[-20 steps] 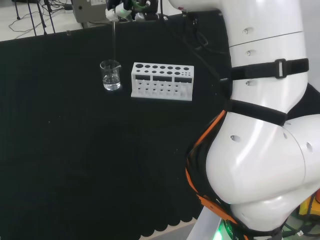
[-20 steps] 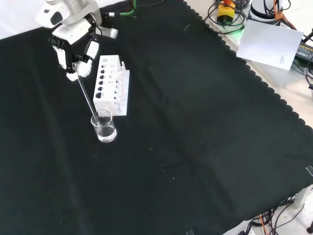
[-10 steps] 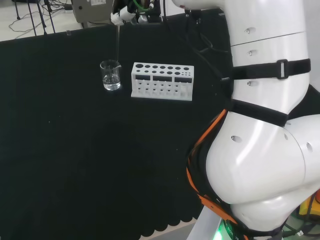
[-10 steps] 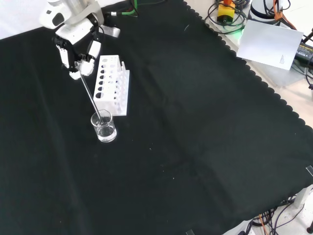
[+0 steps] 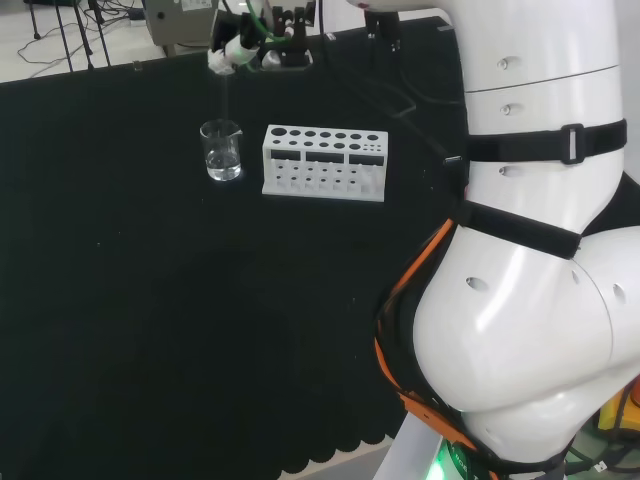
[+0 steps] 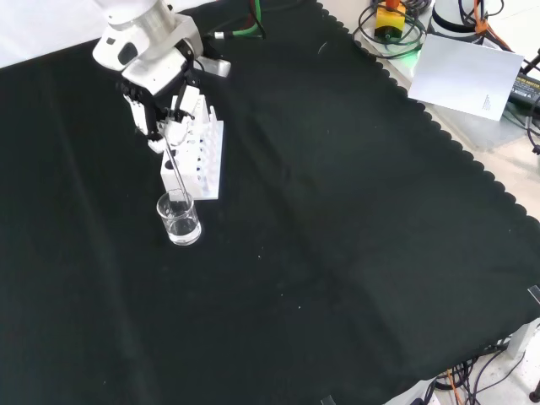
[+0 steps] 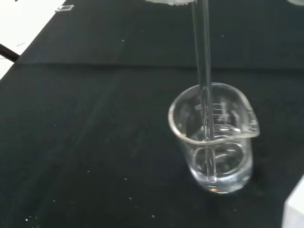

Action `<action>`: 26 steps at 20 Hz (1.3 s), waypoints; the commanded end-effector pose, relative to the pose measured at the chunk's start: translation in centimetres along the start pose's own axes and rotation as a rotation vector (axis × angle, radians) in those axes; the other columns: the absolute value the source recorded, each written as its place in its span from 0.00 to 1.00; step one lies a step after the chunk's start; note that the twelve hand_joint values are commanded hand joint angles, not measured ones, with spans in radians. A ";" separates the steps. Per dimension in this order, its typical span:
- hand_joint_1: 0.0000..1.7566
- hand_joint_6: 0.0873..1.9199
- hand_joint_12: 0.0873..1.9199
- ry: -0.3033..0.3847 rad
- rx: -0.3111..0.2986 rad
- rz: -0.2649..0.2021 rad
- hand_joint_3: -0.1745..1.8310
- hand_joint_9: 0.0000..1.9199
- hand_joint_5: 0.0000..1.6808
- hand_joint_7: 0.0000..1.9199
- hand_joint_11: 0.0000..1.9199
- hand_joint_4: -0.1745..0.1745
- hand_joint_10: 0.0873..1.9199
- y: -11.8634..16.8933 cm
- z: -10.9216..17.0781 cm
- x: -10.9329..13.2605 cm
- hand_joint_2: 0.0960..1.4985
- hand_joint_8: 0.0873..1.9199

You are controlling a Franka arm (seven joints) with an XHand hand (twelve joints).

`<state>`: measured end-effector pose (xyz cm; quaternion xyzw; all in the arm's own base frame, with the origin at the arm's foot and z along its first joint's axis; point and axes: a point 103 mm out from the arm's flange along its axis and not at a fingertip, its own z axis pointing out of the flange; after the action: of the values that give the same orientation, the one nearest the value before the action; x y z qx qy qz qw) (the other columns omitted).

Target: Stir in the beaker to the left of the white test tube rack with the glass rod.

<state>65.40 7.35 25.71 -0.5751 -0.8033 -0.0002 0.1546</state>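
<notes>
A small clear beaker [image 5: 221, 150] [image 6: 179, 217] [image 7: 214, 137] with a little clear liquid stands on the black cloth, just left of the white test tube rack [image 5: 323, 162] [image 6: 194, 158] in the head view. The hand [image 5: 243, 42] [image 6: 162, 101] hangs above it, fingers curled round the top of a glass rod [image 5: 226, 92] [image 6: 172, 167] [image 7: 204, 71]. The rod runs down from the hand into the beaker. In the wrist view its lower end stands in the liquid near the beaker's bottom.
The arm's big white links [image 5: 520, 230] rise at the head view's right. Past the cloth's scalloped edge lie a white sheet of paper [image 6: 466, 76] and cables [image 6: 396, 29]. Black cloth [image 6: 337, 253] spreads wide around the beaker and rack.
The hand has come lower and nearer the rack in the front view. The rod now reaches deeper into the beaker and stands steeper. Beaker and rack have stayed put.
</notes>
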 end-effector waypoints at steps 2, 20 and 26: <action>0.74 0.12 0.35 0.005 0.005 -0.011 0.05 0.90 0.72 0.62 0.87 0.00 0.26 1.9 0.3 0.2 0.69 0.48; 0.74 0.12 0.35 0.004 -0.027 0.085 0.05 0.90 0.72 0.62 0.87 0.00 0.26 -0.7 -2.8 -5.0 0.69 0.48; 0.74 0.12 0.36 0.004 -0.011 0.053 0.05 0.90 0.72 0.62 0.87 0.00 0.26 -1.1 -2.8 -1.9 0.69 0.48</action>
<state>66.63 3.33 27.02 -0.6013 -0.7845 -0.0023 0.1513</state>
